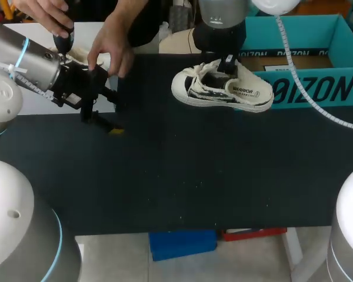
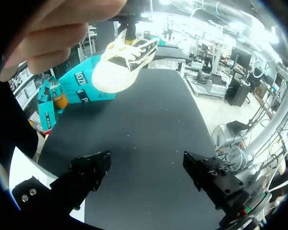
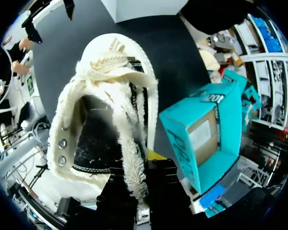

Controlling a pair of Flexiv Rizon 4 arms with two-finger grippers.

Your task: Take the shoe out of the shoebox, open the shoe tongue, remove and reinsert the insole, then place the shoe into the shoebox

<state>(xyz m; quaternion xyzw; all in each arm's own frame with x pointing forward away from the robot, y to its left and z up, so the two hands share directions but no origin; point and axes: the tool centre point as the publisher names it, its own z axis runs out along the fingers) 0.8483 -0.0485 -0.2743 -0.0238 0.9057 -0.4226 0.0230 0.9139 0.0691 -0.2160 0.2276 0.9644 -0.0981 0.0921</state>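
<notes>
- The right hand (image 1: 226, 66) was seen pinched on the frayed side edge of the shoe (image 1: 222, 88), which was tipped on its side above the tabletop (image 1: 194, 170).
- The shoebox (image 1: 317, 88) was placed just beside that hand, behind the shoe.
- The left hand (image 2: 146, 170) was spread wide above the tabletop, with the shoe well ahead of it.
- A person's fingers (image 1: 109, 56) were laid on the mount behind the left hand, and a tool (image 1: 63, 41) was held to it.

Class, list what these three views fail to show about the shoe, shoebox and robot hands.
Head view: the shoebox loses its right corner to the edge.
Right wrist view: the shoe covers a small part of the right hand.
Left wrist view: a person's fingers, blurred, block what lies behind them.
</notes>
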